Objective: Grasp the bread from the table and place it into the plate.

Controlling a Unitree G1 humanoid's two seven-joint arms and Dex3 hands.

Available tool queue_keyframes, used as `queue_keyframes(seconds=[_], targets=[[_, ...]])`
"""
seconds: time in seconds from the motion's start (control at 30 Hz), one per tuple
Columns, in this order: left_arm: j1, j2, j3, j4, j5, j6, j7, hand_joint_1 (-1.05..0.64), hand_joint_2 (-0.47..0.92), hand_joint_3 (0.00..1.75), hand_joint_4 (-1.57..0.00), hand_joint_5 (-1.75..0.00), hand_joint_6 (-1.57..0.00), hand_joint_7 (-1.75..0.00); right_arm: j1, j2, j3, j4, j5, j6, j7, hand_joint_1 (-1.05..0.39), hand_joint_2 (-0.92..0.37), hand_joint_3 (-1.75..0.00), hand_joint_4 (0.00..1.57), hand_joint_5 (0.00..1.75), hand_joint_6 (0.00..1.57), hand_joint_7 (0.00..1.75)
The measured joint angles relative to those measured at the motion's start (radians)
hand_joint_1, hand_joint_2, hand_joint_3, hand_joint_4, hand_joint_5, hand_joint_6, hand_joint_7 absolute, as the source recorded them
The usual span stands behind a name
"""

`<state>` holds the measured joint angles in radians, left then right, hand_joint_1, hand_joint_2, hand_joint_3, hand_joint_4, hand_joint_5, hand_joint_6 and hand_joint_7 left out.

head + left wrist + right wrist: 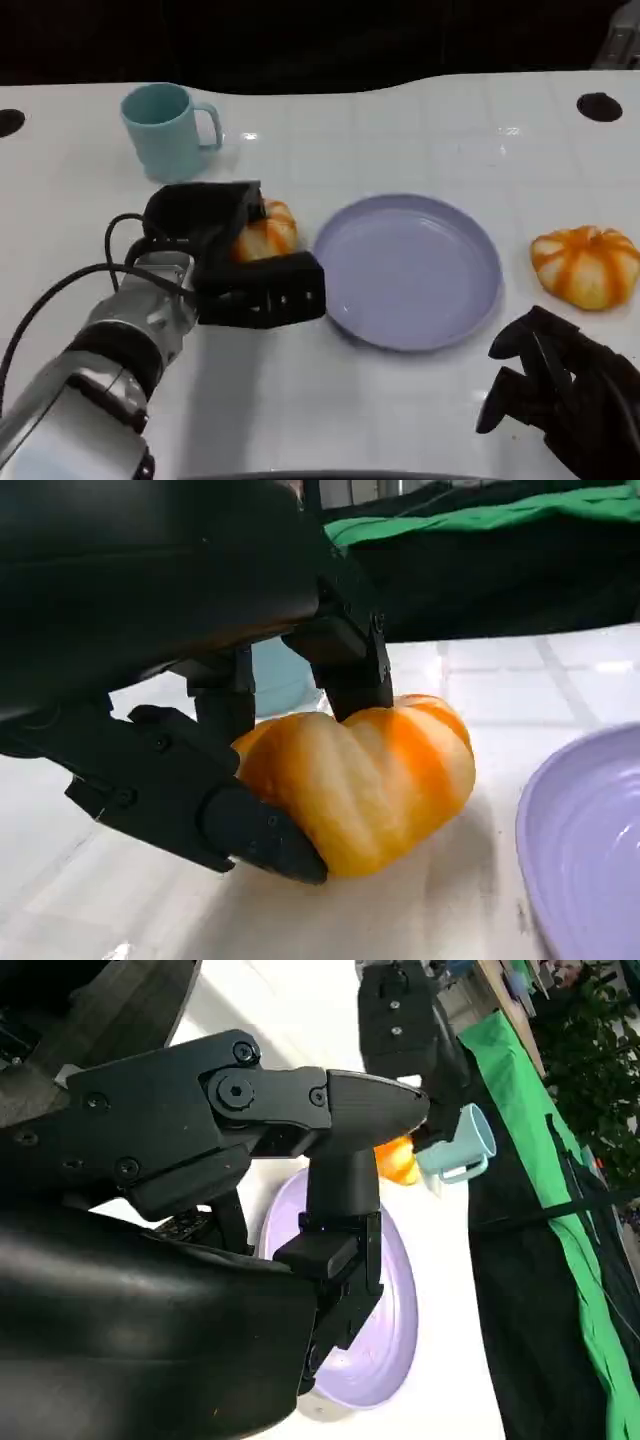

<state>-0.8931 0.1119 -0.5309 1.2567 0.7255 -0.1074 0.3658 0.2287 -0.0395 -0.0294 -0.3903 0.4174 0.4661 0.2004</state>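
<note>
On the white tiled table (420, 420), just left of the round lavender plastic plate (410, 270), the left hand (235, 262) clasps the orange-and-white striped pumpkin-shaped bread (365, 785), its fingers (255, 835) pressing both sides while the bread hangs just above the surface. Near the plate's right edge, the right hand (560, 390) hovers, fingers curled on nothing.

The left hand (235, 255) reached in from the lower left, and its silver forearm (95, 385) came up behind it with a black cable looping beside the wrist. Its fingers (250, 830) were closed around the bread (265, 232), one pressing low on the near side and others on the top and far side. The right hand (565, 385) rested low at the lower right, well apart from the bread, fingers curled loosely and holding nothing.
</note>
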Motion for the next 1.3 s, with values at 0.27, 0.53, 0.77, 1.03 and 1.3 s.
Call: queue_keyframes(seconds=[0.27, 0.53, 0.77, 1.03, 1.3], targets=[[-0.026, -0.011, 0.039, -0.044, -0.043, -0.095, 0.042, -0.19, 0.88, 0.25, -0.92, -1.75, -0.78, -1.28, -0.003, 0.0, 0.0, 0.012, 0.0, 0.0, 0.005, -0.43, -0.92, -0.47, 0.64, 1.75, 0.49, 1.61], [-0.038, -0.04, 0.053, -0.059, -0.071, -0.195, 0.058, -0.24, 0.74, 0.59, -0.91, -1.75, -0.7, -1.6, -0.004, 0.0, 0.0, 0.019, 0.0, -0.001, 0.009, -0.44, -0.92, -0.46, 0.62, 1.75, 0.49, 1.6], [-0.071, -0.076, 0.045, -0.063, -0.071, -0.244, 0.008, -0.25, 0.77, 0.43, -0.92, -1.75, -0.69, -1.53, -0.004, -0.001, 0.0, 0.019, 0.0, -0.003, 0.014, -0.44, -0.92, -0.45, 0.62, 1.75, 0.49, 1.6], [-0.113, -0.134, 0.004, -0.056, -0.051, -0.178, -0.05, -0.24, 0.87, 0.18, -0.85, -1.75, -0.75, -1.3, -0.003, -0.001, 0.0, 0.017, -0.001, -0.003, 0.013, -0.45, -0.92, -0.45, 0.62, 1.75, 0.48, 1.6], [-0.15, -0.195, -0.001, -0.027, -0.049, -0.118, -0.099, -0.26, 0.92, 0.13, -0.76, -1.73, -0.82, -0.69, -0.001, 0.001, 0.0, 0.015, 0.002, -0.003, 0.013, -0.44, -0.92, -0.44, 0.61, 1.75, 0.48, 1.6]])
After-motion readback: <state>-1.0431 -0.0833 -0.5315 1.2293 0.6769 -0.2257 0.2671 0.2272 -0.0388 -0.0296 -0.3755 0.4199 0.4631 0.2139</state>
